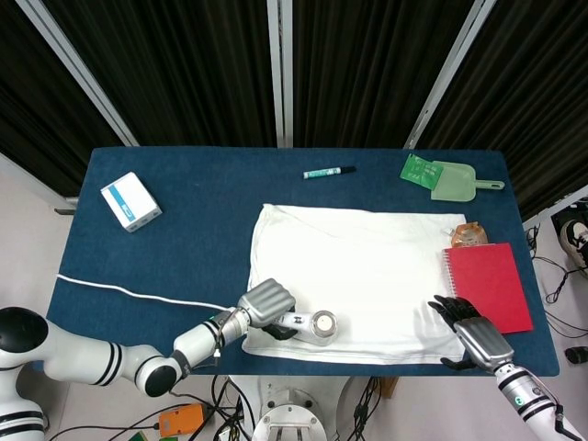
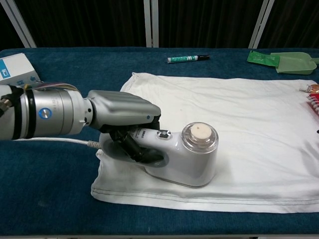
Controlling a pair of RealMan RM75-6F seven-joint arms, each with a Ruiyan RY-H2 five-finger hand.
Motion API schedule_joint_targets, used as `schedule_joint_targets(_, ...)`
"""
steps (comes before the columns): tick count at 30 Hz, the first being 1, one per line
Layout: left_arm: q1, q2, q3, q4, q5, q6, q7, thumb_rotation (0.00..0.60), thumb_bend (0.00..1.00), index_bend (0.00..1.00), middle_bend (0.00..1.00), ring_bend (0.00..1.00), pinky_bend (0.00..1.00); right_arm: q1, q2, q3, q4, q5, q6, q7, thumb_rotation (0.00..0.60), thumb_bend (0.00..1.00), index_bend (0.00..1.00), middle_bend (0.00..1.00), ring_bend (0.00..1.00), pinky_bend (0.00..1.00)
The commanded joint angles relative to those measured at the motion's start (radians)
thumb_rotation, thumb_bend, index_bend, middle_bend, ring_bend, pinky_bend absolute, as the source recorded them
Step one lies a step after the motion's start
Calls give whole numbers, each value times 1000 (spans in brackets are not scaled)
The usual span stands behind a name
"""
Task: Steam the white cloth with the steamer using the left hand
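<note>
Dark curtains hung behind our blue table [image 1: 202, 220], where the cloth [image 1: 367, 266] lay spread flat right of centre. Our left arm reached in low from the near left corner, forearm almost level with the tabletop, and our left hand [image 1: 266, 301] was wrapped around the handle of the steamer [image 2: 182, 157], dark fingers [image 2: 134, 147] curled through the handle loop. We had the steamer standing on the cloth's near left corner, its base flat on the fabric and its round cap [image 2: 199, 137] pointing up, close to the near hem. Its white cord [image 1: 129, 290] trailed away to the left over the table. Our right hand [image 1: 464, 326] rested at the near right edge, touching the cloth's near right corner, fingers apart and holding nothing. Just beyond it lay a red notebook [image 1: 489, 285], with a small packet [image 1: 467, 235] at its far end. Along the far side we saw a marker [image 1: 329, 172] and a green scoop [image 1: 454, 181], and a white box [image 1: 130, 201] at far left.
</note>
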Motion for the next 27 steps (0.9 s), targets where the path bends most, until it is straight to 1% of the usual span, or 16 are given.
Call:
schedule_joint_targets(1,22,51,0,-40,11,35,-27,231,644,793,913,711,623,-1,0,1,2,-3,5,4,600,353,0,4,0,0)
schedule_joint_targets(6,92,130,0,-38,0,117,-93,222,639,794,913,708,623,-4,2,1,10,-15,24,17,600,353,0,4,0,0)
schedule_joint_targets(11,180,192,31,23,-18,190,-142,222,639,794,910,702,623,-9,7,3,19,-21,42,31,600,353,0,4,0,0)
schedule_joint_targets(17,274,235,56,114,-29,200,-244,221,638,794,906,697,623,-14,12,7,21,-22,58,42,600,353,0,4,0,0)
schedule_joint_targets(22,324,242,70,169,-11,196,-282,221,630,793,899,691,623,-16,12,8,15,-24,63,35,600,353,0,4,0,0)
schedule_joint_targets(25,346,239,69,190,4,195,-294,221,588,771,852,649,623,-16,13,9,9,-25,64,27,600,353,0,4,0,0)
schedule_joint_targets(26,351,237,69,195,10,196,-294,222,569,748,811,613,623,-16,14,9,6,-24,64,25,600,353,0,4,0,0)
schedule_joint_targets(27,356,234,69,198,17,199,-292,222,542,701,748,558,617,-17,16,9,4,-25,65,23,600,353,0,4,0,0)
